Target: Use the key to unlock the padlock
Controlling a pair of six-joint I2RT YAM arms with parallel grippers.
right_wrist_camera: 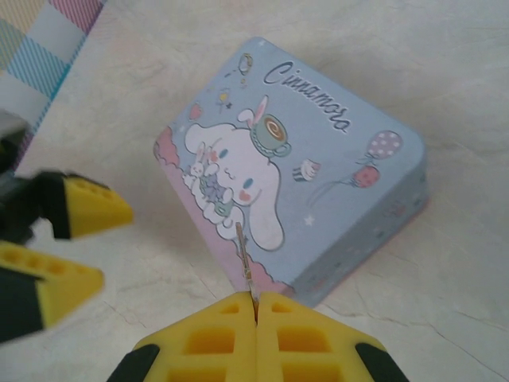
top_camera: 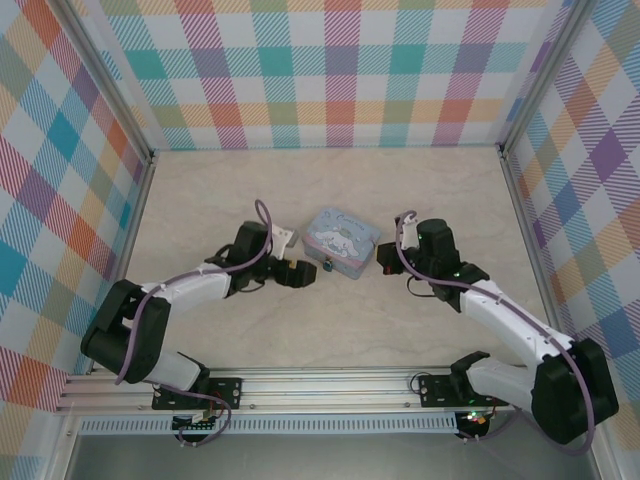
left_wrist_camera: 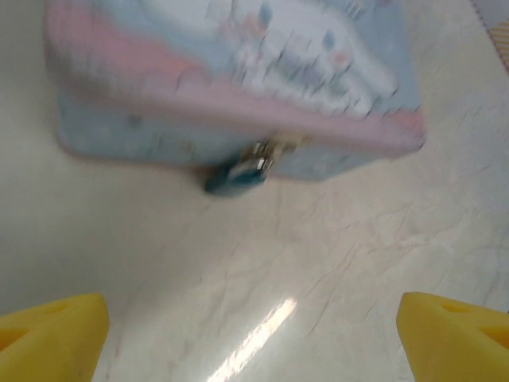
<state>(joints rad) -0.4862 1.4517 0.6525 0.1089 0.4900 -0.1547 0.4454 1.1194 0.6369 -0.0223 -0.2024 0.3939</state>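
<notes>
Holding the key tight, my right gripper has its two yellow fingers pressed together. The thin key pokes out from between them and points at the blue tin with the white cartoon animal on the lid. My left gripper is wide open and has nothing in it. It looks at the front of the tin. The little blue padlock hangs there on the tin's silver clasp, down low by the desk. The tin sits on the desk between my two grippers.
</notes>
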